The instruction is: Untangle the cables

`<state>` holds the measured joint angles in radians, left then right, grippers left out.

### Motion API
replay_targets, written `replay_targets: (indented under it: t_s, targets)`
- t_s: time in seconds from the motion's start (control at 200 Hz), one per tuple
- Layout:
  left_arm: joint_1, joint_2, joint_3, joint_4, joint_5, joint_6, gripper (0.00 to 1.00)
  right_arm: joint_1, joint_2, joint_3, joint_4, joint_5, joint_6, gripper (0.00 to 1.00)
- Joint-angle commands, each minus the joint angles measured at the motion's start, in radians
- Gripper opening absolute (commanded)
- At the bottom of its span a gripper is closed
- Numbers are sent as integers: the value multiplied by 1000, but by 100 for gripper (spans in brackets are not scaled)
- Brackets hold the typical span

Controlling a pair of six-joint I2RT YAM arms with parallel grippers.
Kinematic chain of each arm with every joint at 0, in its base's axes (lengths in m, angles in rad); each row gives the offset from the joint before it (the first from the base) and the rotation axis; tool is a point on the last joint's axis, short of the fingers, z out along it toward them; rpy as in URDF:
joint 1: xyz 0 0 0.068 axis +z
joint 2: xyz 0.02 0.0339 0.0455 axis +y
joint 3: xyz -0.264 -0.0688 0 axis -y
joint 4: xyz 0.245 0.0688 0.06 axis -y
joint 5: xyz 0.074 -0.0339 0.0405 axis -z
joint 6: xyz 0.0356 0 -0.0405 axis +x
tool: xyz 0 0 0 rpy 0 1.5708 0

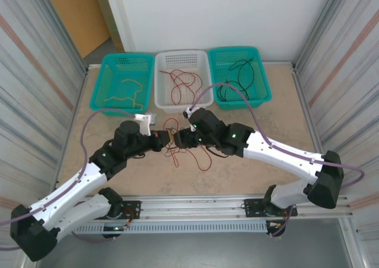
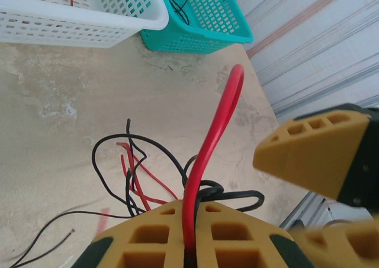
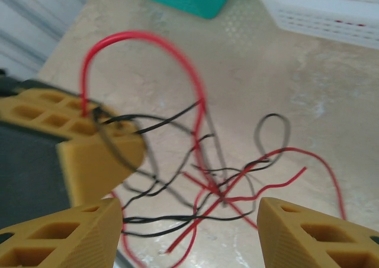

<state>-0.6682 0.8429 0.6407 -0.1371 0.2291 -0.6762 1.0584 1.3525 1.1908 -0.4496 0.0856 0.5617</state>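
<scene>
- The left gripper [image 2: 189,215] has its jaws pressed narrow on a red cable [image 2: 214,126]. The cable rises from between them in a tall arch.
- A black cable [image 2: 237,197] loops right against the tips of those same jaws. It is unclear whether it is pinched as well.
- The right gripper [image 3: 188,212] has its jaws spread wide and holds nothing. It points at the left gripper, tips close together, above the middle of the desk [image 1: 284,120].
- Seen from the right wrist, the red arch stands up from the left gripper's ochre finger [image 3: 89,141], with thin black strands trailing off it.
- Below the two grippers, and slightly nearer, lies the tangle of cables [image 1: 188,152]. Its red and black strands cross over one another on the beige desk.
- A long red loop [image 1: 204,160] spreads from the tangle toward the right and near side.
- A row of three baskets stands at the far edge of the desk, apart from the tangle.
- The left teal basket [image 1: 124,57] holds yellow-tan cables [image 1: 127,93].
- The white basket [image 1: 181,56] in the middle holds red cables [image 1: 180,81].
- The right teal basket [image 1: 234,50] holds black cables [image 1: 240,78].
- A lavender-grey hose [image 1: 83,144] runs along the left arm.
</scene>
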Motion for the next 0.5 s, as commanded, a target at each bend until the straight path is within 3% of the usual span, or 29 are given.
replay_targets:
  t_s: [0.0,0.496]
  targets:
    - [-3,-12,44,-19,24,33,10,25,17,15,10,11,-34,61]
    - [-4,-39,107,-79,66,38,11,-9,46,-21,43,23,-28,45]
